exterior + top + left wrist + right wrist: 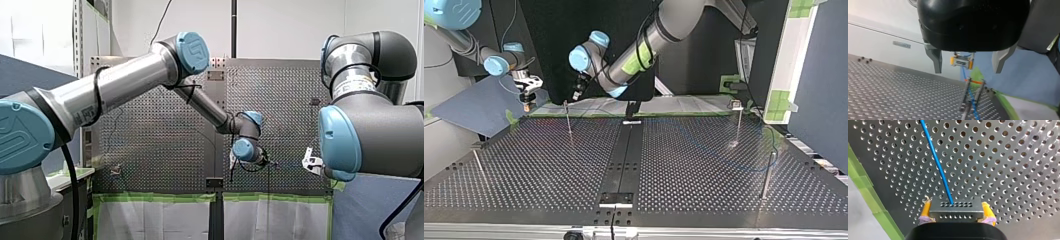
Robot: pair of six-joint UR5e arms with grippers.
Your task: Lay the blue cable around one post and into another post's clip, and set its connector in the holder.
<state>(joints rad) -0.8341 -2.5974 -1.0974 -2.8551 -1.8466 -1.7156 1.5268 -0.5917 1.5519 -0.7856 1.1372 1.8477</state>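
A grey connector (955, 213) sits between the yellow pads of my right gripper (956, 203), which is shut on it. The blue cable (936, 162) runs from the connector out over the perforated table (1010, 170). In the left wrist view my left gripper (967, 71) is open and holds nothing. Beyond its fingers hangs the held connector (961, 60), and the cable (965, 75) drops from it to a forked post (965, 97). In the top view my right gripper (526, 95) hangs off the table's far left corner. My left gripper (576, 92) hovers just above a thin post (568, 120).
More posts stand on the table at the top view's right (738, 122), further right (768, 172) and near left (479, 165). A black strip (624, 155) runs down the table's middle with brackets at both ends. Green tape (863, 187) lines the table edge.
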